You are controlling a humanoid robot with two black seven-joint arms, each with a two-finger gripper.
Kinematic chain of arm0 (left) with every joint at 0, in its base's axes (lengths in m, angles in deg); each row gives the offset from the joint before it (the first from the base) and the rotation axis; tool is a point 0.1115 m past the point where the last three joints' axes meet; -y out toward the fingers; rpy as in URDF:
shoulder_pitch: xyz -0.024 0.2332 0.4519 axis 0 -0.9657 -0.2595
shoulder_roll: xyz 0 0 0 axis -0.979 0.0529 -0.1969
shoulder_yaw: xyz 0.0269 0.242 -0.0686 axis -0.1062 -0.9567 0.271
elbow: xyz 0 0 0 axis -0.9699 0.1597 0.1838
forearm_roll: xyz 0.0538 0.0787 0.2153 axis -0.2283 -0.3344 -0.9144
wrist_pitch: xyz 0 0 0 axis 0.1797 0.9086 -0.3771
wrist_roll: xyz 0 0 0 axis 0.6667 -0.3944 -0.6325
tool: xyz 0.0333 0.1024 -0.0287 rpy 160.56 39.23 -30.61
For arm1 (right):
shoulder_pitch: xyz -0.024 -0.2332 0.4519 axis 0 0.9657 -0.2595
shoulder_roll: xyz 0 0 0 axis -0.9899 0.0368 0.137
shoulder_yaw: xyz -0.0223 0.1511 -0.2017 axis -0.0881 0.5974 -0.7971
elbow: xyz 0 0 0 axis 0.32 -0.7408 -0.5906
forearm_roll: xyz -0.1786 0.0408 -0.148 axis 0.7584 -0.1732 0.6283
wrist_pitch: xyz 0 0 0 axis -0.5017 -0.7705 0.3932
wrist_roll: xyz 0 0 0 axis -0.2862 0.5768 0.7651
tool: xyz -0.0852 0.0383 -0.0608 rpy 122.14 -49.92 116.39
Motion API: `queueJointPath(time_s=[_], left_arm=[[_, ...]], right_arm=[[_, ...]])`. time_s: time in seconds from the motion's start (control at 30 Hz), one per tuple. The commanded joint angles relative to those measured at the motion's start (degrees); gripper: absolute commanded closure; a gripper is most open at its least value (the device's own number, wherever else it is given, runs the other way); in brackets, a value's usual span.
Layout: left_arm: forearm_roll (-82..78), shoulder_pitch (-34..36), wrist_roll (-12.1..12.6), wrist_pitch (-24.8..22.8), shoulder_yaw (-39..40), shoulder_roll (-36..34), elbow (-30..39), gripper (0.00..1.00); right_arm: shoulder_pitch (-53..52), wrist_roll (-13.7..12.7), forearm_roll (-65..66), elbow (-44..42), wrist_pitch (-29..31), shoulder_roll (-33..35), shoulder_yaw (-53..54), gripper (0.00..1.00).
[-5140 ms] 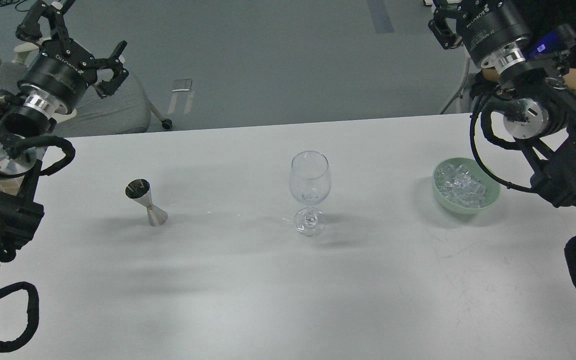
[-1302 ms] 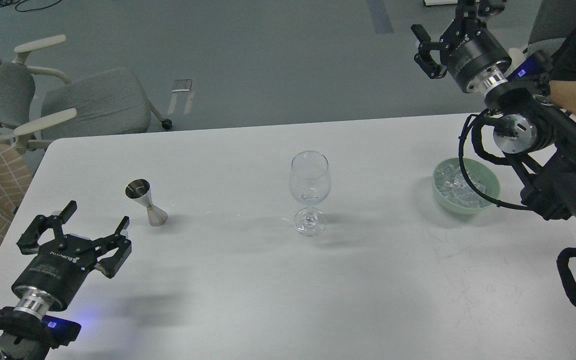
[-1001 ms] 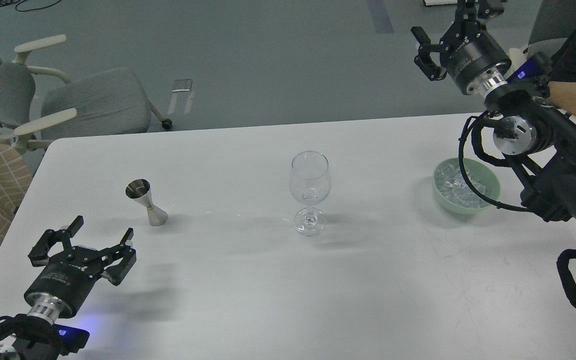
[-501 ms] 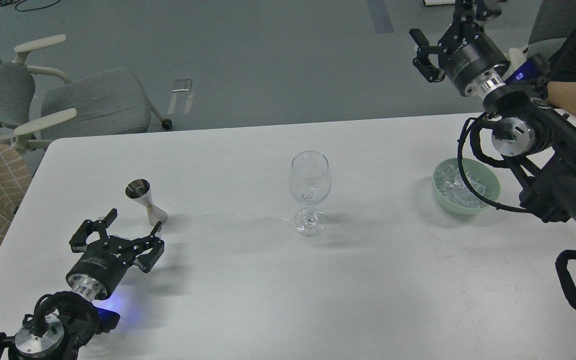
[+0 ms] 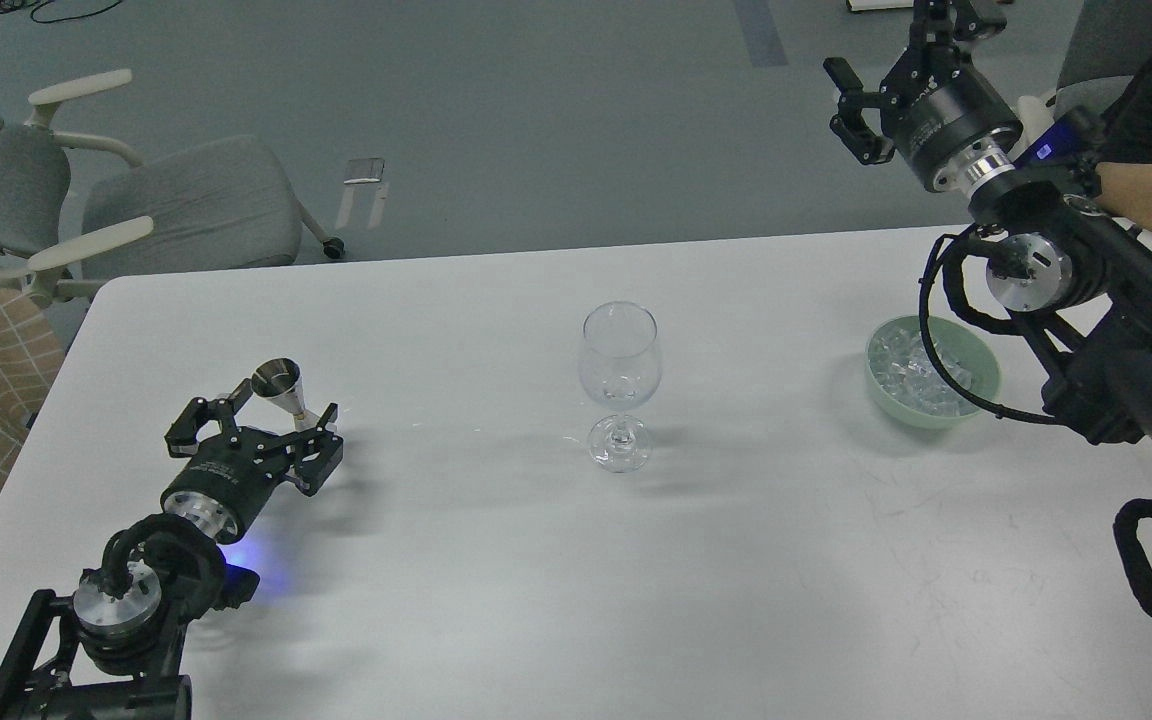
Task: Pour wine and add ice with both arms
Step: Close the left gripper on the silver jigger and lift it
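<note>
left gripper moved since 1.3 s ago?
Yes. The left gripper has travelled up the table and rightward to the jigger, which stands where it stood; its open fingers now flank the jigger's waist. Before, it sat just short of it.

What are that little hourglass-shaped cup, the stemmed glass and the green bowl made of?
The cup looks like polished metal: silvery, with a mirror-like inside. The stemmed glass seems to be clear glass, see-through with bright glints. The bowl is pale green, matte and opaque: maybe ceramic or plastic.
</note>
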Motion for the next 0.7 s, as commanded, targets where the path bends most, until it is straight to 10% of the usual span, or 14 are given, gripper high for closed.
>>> queueJointPath(time_s=[0.0, 0.67], left_arm=[[-0.08, 1.13, -0.6, 0.08, -1.35, -0.1, -1.23, 0.04], [0.01, 2.8, -4.47, 0.78, -3.72, -0.02, -1.94, 0.57]], right_arm=[[0.09, 0.0, 0.05, -0.02, 0.0, -0.04, 0.0, 0.0], [-0.35, 0.0, 0.14, -0.02, -0.7, 0.05, -1.14, 0.0]])
